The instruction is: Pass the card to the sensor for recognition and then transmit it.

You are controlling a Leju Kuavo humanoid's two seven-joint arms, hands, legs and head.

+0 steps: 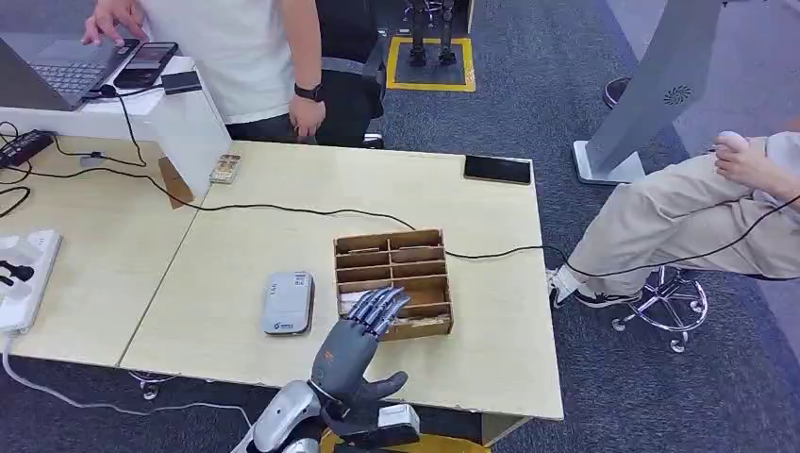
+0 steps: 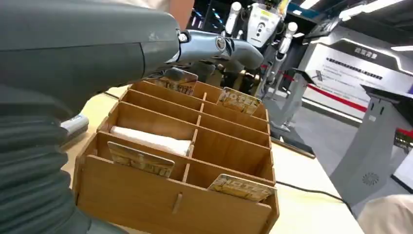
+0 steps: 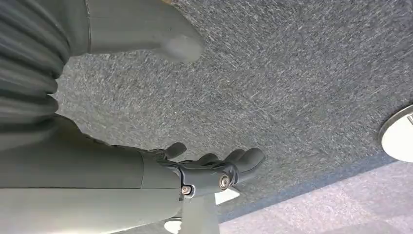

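A wooden box (image 1: 391,281) with several compartments stands on the light wood table (image 1: 236,245). My left hand (image 1: 363,340) reaches over the box's near edge, fingers (image 1: 382,304) stretched out, thumb apart, holding nothing. A grey card sensor (image 1: 288,302) lies flat just left of the box. In the left wrist view the box (image 2: 170,200) is close up. Patterned cards (image 2: 141,158) (image 2: 242,186) lean in the near compartments, with others (image 2: 238,101) farther back and a white stack (image 2: 151,139) in between. My right hand (image 3: 204,170) hangs over grey carpet, fingers loosely spread and empty.
A black cable (image 1: 283,208) crosses the table behind the box. A black phone (image 1: 497,169) lies at the far right corner. One person (image 1: 245,57) stands behind the table at a laptop (image 1: 66,66); another (image 1: 689,208) sits to the right. A power strip (image 1: 24,278) lies far left.
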